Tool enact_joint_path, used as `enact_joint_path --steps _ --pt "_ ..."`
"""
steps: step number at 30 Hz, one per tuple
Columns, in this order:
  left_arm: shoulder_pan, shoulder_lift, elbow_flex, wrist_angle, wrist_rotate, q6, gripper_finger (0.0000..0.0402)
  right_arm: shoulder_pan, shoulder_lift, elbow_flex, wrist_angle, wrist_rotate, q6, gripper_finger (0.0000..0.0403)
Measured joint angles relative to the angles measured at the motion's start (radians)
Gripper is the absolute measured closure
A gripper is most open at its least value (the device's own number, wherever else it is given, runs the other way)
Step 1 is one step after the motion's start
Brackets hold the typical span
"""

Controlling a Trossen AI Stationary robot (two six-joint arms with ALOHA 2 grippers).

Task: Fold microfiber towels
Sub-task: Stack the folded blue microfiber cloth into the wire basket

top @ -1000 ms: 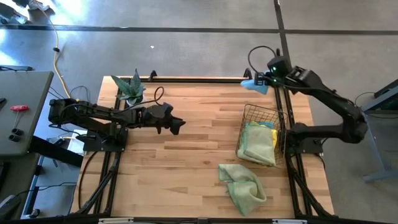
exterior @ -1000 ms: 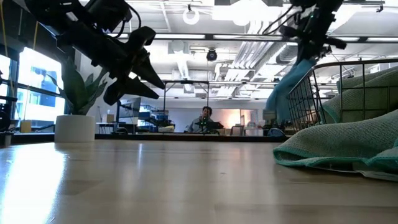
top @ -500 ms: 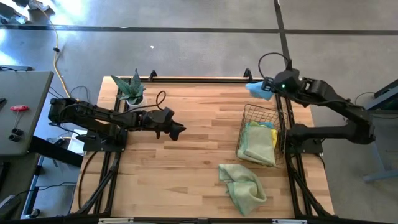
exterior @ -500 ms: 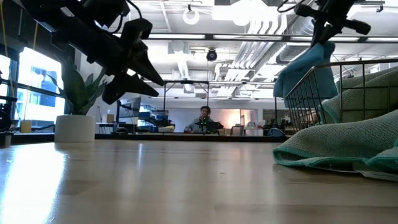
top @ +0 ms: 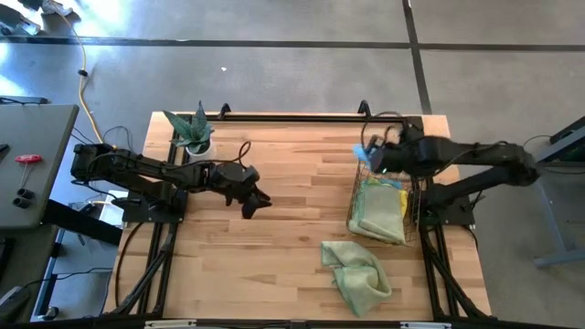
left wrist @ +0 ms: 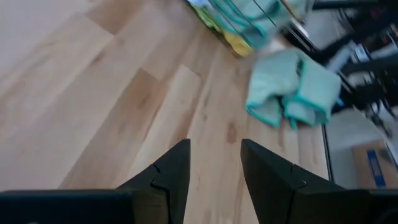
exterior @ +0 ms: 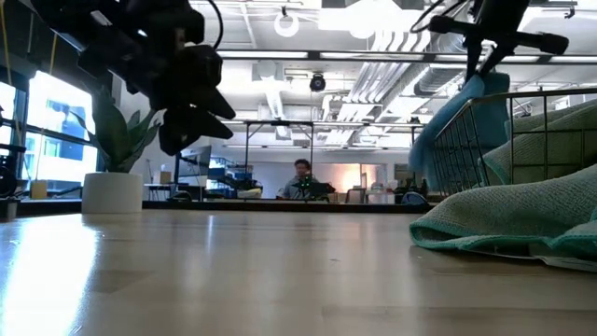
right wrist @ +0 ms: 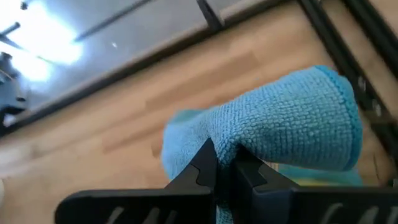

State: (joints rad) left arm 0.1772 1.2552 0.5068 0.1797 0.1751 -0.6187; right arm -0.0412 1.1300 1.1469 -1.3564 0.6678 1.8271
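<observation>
From above: my right hand (top: 373, 157) has swung in from the back corner and now hangs over the wire basket (top: 384, 196), pinched tight on the light blue towel (top: 365, 152).

Low view: blue towel dangles at the basket's rim.

Wrist views: my left hand (left wrist: 214, 163) is open and empty over bare desk (left wrist: 93, 106), turned toward the crumpled green towel (left wrist: 292, 90). Folding hasn't started.

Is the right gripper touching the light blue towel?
Touching. The right wrist view shows the right gripper shut on a fold of the light blue towel, fingertips pinching the cloth.
</observation>
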Motion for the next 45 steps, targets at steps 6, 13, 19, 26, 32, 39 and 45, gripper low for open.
enact_joint_path --steps 6,13,19,26,32,39,45 --pt "0.000 0.000 0.000 -0.019 0.085 0.068 0.0268 0.176 0.101 0.000 -0.080 -0.092 0.254 0.0403" --pt "0.000 0.000 0.000 -0.094 0.088 0.131 0.0268 0.356 0.176 0.000 -0.042 -0.233 0.417 0.0403" --pt "0.000 0.000 0.000 -0.109 0.088 0.160 0.0268 0.404 0.254 0.000 -0.007 -0.389 0.417 0.0403" --pt "0.000 0.000 0.000 -0.109 0.088 0.160 0.0268 0.454 0.298 0.000 -0.003 -0.540 0.426 0.0403" --pt "0.000 0.000 0.000 -0.109 0.087 0.160 0.0268 0.481 0.311 0.000 0.024 -0.590 0.436 0.0403" --pt "0.000 0.000 0.000 -0.109 0.084 0.170 0.0268 0.482 0.311 0.000 0.020 -0.552 0.443 0.0400" --pt "0.000 0.000 0.000 -0.109 0.084 0.169 0.0268 0.482 0.311 0.000 -0.006 -0.543 0.443 0.0342"
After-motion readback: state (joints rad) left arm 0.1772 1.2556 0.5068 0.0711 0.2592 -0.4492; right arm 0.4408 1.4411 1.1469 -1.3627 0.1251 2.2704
